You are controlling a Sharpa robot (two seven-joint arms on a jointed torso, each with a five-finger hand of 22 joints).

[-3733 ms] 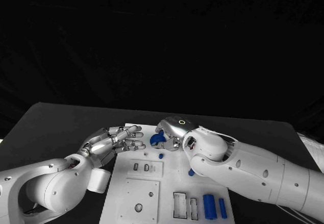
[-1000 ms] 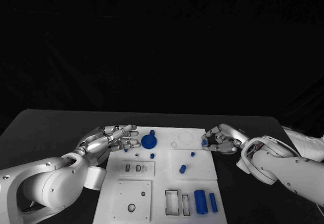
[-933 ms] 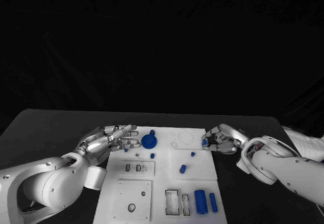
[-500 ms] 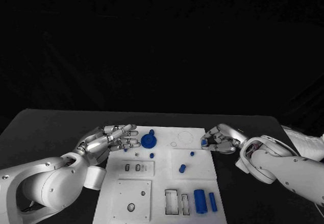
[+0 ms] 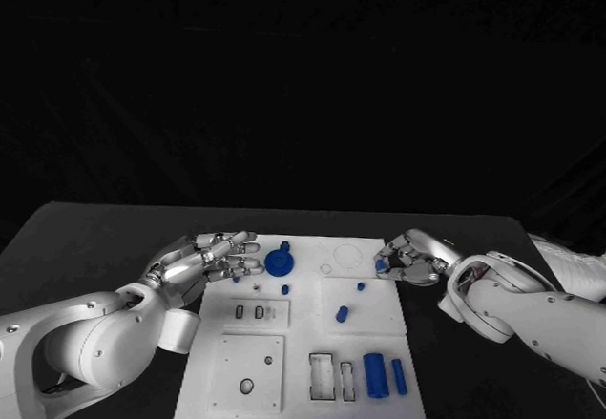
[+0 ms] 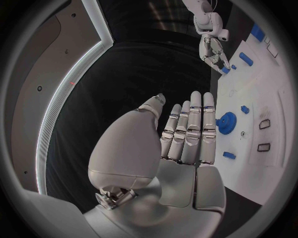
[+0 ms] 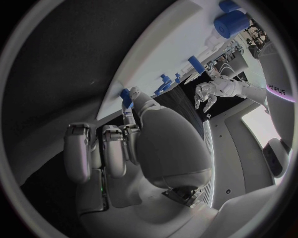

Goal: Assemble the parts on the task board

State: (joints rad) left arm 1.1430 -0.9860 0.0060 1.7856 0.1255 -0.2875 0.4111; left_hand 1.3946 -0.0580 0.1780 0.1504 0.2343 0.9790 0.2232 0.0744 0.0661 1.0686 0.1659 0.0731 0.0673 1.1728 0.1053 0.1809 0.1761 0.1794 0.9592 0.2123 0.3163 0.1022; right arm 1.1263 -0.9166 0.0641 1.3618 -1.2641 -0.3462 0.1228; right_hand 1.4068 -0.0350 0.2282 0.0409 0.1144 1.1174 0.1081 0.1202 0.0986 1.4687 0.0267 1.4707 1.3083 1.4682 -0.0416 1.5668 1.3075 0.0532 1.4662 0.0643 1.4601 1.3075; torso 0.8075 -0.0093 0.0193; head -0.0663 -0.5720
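Black desk (image 5: pixel 108 231), white task board (image 5: pixel 308 363) centre frame. Right hand (image 5: pixel 408 259) pinches small blue part (image 5: pixel 381 266) at board's upper-right edge; left hand (image 5: pixel 203 261) spread, empty, upper-left beside blue round part (image 5: pixel 280 263).

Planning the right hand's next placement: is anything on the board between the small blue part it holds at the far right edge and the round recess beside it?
Nothing visible. The right hand pinches a small blue part at the task board edge; the bare board lies between it and the round recess.
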